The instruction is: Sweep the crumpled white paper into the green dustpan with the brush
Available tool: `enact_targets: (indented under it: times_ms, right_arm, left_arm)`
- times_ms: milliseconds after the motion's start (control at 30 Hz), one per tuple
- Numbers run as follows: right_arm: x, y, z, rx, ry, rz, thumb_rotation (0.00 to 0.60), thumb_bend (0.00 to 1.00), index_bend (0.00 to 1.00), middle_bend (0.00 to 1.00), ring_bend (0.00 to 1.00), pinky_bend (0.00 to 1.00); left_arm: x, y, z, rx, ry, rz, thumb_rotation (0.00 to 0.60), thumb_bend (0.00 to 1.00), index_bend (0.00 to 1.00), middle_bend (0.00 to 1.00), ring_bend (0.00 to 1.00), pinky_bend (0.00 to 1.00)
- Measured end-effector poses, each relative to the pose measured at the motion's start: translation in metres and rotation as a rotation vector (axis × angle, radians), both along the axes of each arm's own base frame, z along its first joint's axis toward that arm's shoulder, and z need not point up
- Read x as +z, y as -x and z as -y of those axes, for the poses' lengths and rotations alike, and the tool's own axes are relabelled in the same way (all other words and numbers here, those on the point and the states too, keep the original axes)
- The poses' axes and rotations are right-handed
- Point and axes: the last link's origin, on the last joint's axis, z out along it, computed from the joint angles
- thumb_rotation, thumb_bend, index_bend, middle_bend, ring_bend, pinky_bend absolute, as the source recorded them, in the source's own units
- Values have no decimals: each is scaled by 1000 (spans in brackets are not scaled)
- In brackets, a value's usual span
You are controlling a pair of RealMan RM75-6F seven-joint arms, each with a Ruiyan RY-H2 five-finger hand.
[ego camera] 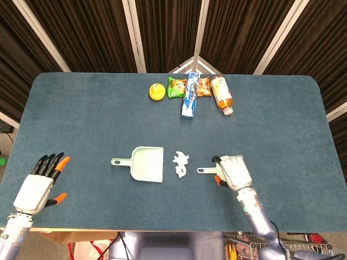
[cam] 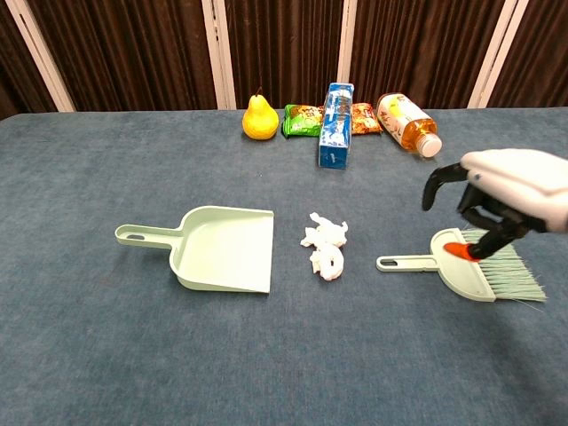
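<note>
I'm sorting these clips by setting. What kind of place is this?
Likely a staged test or lab setup, not a home: a table covered in blue cloth, dark curtains behind, and objects laid in neat rows, the dustpan and snack packets among them.

Tabletop (ego camera: 81, 114) covered in blue-grey felt-like cloth, corners rounded at the far edge, as seen from the head view. Backdrop formed by dark brown pleated curtains (ego camera: 168, 32), hung in vertical folds. Curtains crossed by pale beams (ego camera: 46, 38) slanting outward in the head view; in the chest view the same beams (cam: 216, 53) are seen as near-upright white strips behind the far table edge. Light is even and diffuse; only soft, short shadows are cast on the cloth. Below the near edge, a cardboard box (ego camera: 54, 237) and some red-and-white clutter (ego camera: 87, 250) are glimpsed on the floor, details too small to tell.
</note>
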Motion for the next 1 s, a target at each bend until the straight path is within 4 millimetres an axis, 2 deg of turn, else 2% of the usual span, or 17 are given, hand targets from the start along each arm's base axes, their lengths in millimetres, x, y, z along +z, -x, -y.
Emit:
enact_targets:
  times_ms: [167, 400, 767, 900, 1000]
  right_arm:
    - [-17, -2, 4, -6, -12, -25, 600, 301, 434, 893, 948, 810]
    - [-34, 6, 8, -46, -20, -55, 600, 301, 434, 893, 948, 809]
    - [-47, 22, 11, -82, -13, -66, 600, 306, 434, 893, 948, 810]
    - [-49, 27, 12, -95, -15, -70, 600, 344, 457, 893, 948, 810]
    - [-51, 32, 13, -105, -19, -79, 600, 387, 510, 893, 948, 810]
  left_arm:
    - [1, 1, -1, 6, 6, 3, 600, 0, 0, 0, 0, 49]
    - [0, 1, -1, 8, 12, 6, 600, 0, 0, 0, 0, 49]
    - [-2, -1, -1, 6, 13, 3, 600, 0, 0, 0, 0, 49]
    - [-2, -1, -1, 8, 14, 0, 600, 0, 0, 0, 0, 49]
    - [-2, -1, -1, 7, 13, -1, 600, 0, 0, 0, 0, 49]
